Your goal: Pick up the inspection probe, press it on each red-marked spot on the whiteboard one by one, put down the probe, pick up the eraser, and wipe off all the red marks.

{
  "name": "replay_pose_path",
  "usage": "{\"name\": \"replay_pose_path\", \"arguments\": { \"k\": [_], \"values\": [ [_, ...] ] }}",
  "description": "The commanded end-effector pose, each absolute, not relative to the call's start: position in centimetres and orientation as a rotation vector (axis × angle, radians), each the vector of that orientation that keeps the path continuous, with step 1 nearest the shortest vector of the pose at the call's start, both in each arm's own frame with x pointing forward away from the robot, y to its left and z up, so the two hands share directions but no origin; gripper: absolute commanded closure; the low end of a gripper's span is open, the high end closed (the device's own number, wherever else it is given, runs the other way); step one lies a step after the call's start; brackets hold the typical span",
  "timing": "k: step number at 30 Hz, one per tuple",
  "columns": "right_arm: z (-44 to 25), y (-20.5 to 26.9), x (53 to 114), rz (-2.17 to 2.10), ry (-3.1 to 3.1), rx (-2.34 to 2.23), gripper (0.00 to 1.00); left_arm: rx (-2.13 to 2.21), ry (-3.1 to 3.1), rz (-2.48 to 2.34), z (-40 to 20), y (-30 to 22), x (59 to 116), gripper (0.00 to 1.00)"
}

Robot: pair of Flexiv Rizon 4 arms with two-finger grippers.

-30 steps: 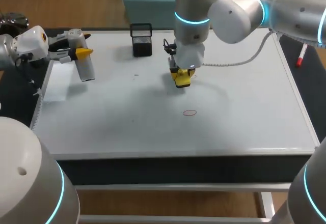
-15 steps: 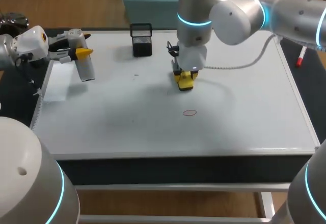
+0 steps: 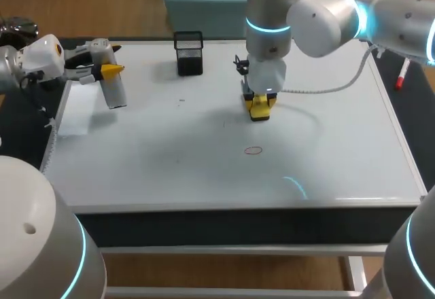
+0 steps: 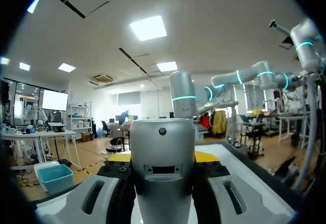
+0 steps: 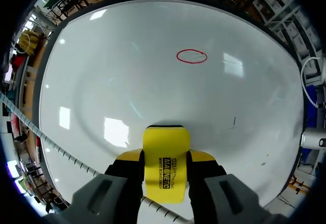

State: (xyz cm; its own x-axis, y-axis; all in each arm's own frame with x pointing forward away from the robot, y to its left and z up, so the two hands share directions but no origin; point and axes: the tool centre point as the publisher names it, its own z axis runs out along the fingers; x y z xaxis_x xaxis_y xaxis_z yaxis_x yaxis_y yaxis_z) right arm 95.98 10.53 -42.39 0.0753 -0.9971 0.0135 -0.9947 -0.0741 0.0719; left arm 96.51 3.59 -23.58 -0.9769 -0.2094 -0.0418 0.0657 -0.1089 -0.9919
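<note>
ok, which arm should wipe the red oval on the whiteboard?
Right. The right pincer is shut on the eraser, close by the red oval. The left pincer holds the probe at the whiteboard's far left edge.

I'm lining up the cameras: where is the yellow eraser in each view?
Head view: eraser in the right gripper, beyond the red oval.
Left wrist view: not in it.
Right wrist view: eraser between the right gripper's fingers, red oval ahead.
Shared landmark: the red oval.
</note>
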Motion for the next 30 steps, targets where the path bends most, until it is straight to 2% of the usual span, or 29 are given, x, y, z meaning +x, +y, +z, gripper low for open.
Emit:
{"name": "replay_pose_path", "arguments": {
  "k": [1,21,30],
  "values": [
    [-42.8,8.8,96.0,-0.067,-2.112,2.246,1.00,-0.163,1.961,-2.200,-23.4,3.5,96.4,1.00],
    [-41.4,4.5,96.1,-0.006,-2.192,2.169,1.00,-0.163,1.961,-2.200,-23.4,3.5,96.4,1.00],
    [-36.2,6.3,97.0,0.062,-2.211,2.269,1.00,-0.163,1.961,-2.200,-23.4,3.5,96.4,1.00]
  ]
}}
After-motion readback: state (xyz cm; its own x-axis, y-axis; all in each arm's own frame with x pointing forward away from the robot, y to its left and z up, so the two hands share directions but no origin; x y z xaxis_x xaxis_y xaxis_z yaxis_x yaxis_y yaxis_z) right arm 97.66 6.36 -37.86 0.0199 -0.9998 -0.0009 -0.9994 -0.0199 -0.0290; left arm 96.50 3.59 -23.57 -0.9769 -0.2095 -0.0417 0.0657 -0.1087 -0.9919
